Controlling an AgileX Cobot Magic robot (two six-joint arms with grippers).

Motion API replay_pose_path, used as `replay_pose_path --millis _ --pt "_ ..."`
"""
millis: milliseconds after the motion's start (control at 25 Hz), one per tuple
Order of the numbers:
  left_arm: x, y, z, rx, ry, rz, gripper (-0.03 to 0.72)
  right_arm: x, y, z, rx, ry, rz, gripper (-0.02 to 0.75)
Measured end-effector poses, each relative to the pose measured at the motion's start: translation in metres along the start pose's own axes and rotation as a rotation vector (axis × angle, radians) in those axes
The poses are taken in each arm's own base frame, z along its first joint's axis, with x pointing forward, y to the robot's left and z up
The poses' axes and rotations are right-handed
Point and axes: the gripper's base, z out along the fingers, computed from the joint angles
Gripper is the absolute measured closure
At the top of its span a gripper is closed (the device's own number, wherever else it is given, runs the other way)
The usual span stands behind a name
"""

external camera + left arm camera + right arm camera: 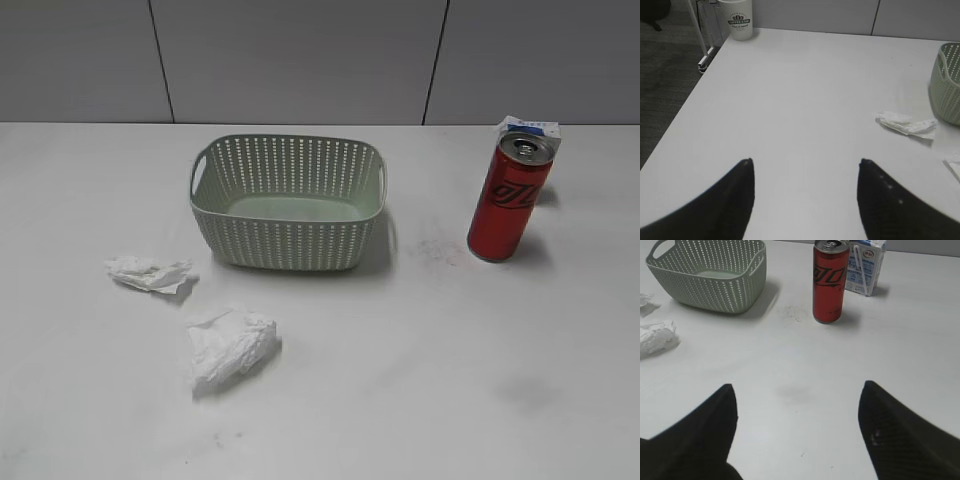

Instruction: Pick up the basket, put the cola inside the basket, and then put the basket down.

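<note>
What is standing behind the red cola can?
Behind the cola stands a small white-and-blue drink carton. In the exterior view the can covers most of it; the right wrist view shows it beside the can.

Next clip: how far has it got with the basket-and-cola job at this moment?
Nothing looks done yet. The pale sage-green perforated plastic basket sits empty on the white table, and the tall red cola can stands upright to its right, apart from it. Nothing is in hand: the left hand and right hand are open over bare table. Lifting, loading and setting down all remain.
</note>
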Motion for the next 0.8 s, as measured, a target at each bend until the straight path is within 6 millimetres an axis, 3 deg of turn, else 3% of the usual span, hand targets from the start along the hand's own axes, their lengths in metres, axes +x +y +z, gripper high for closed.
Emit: replay_pose_path --millis 800 --pt "0.0 0.0 0.0 0.0 0.0 0.0 0.198 0.0 0.0 0.0 0.0 0.0 0.0 0.167"
